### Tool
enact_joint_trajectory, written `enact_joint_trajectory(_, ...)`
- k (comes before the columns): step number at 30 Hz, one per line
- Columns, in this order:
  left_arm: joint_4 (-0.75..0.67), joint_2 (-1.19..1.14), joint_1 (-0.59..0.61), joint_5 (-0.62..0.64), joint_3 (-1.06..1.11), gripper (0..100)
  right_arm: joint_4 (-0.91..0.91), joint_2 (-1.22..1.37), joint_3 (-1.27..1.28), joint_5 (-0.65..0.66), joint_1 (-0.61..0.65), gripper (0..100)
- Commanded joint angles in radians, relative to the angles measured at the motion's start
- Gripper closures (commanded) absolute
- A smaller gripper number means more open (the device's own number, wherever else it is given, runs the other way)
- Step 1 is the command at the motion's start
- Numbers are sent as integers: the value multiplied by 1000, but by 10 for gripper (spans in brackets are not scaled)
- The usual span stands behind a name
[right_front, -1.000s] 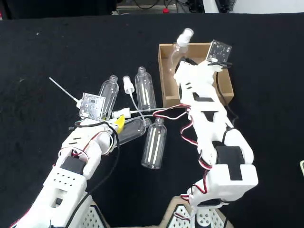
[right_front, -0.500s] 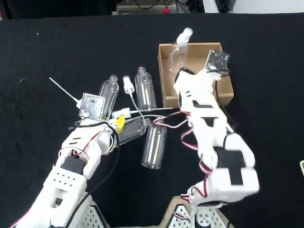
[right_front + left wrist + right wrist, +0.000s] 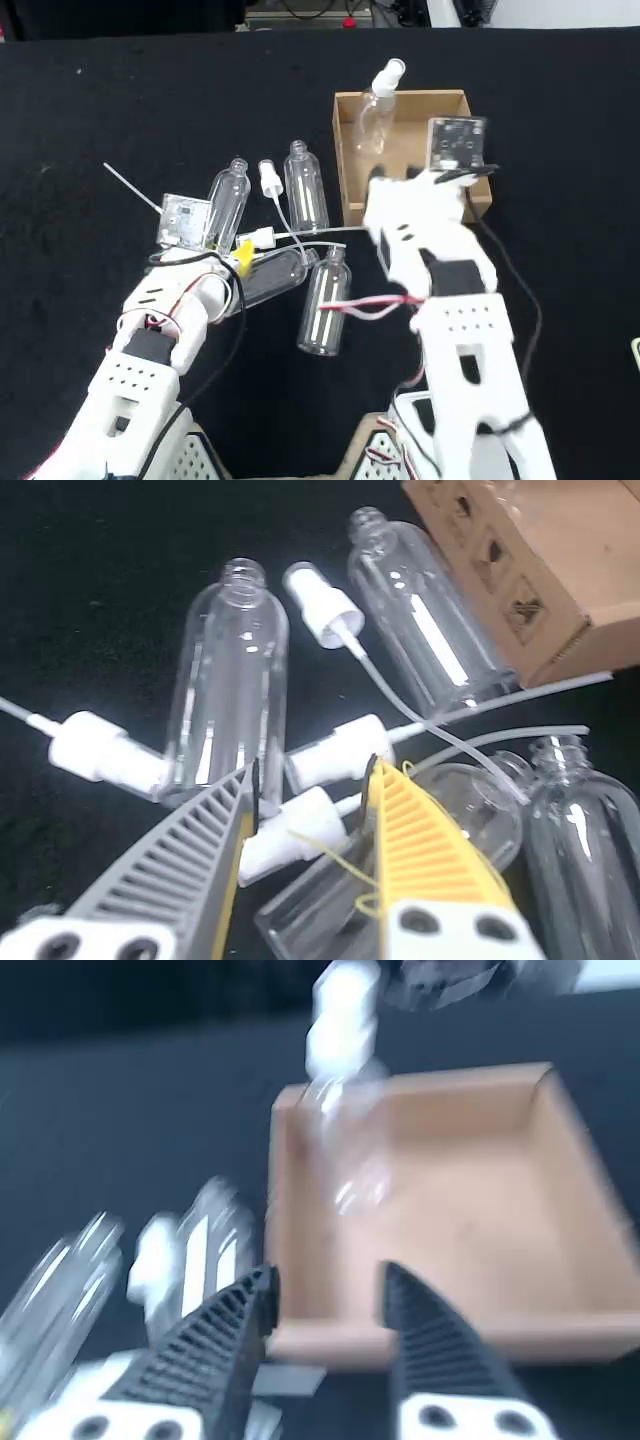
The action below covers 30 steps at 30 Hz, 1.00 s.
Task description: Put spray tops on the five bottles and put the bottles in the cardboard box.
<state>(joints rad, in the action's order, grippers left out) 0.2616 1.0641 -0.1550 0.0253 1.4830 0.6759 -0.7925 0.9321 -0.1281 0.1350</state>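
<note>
Four bottles (image 3: pixel 305 188) with no tops lie on the black bench (image 3: pixel 150 90), close together, beside the box (image 3: pixel 341 160). Two of them lie side by side with their necks pointing to the far edge. A spray top (image 3: pixel 268 178) lies between those two necks, and its thin tube runs back toward the arms. The other two bottles lie nearer the arms.

One more bottle, the capped bottle (image 3: pixel 372 118), has its top on. It leans in the far corner of the box, on the side nearest the other bottles. Its white top sticks up over the rim.

The left gripper (image 3: pixel 310 778) is low over the heap of bottles. Its jaws are spread. A second top (image 3: pixel 290 835) lies between them, and I cannot tell if they touch it. A third top (image 3: pixel 335 752) lies just past the fingertips. A fourth top (image 3: pixel 95 750) lies just beside a bottle.

The right gripper (image 3: pixel 325 1285) is over the near wall of the box. Its jaws are spread and empty.
</note>
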Motion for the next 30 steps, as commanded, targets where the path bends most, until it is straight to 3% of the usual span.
enact_joint_trajectory(1, -21, 18, 48, 3, -30, 820, 278, -71, -64, 12, 133, 761)
enact_joint_trajectory(6, -23, 18, 45, 3, -25, 820, 275, -16, 39, -15, 255, 688)
enact_joint_trajectory(13, -23, 18, 45, 3, -21, 820, 207, 165, 42, -301, 302, 548)
enact_joint_trajectory(23, -23, 18, 45, 3, -19, 820, 210, 504, -12, -341, 353, 552)
enact_joint_trajectory(28, -23, 18, 45, -2, -19, 820, 265, 553, -16, -328, 319, 642)
enact_joint_trajectory(30, -23, 18, 45, -3, -19, 820, 307, 526, -28, -256, 281, 697)
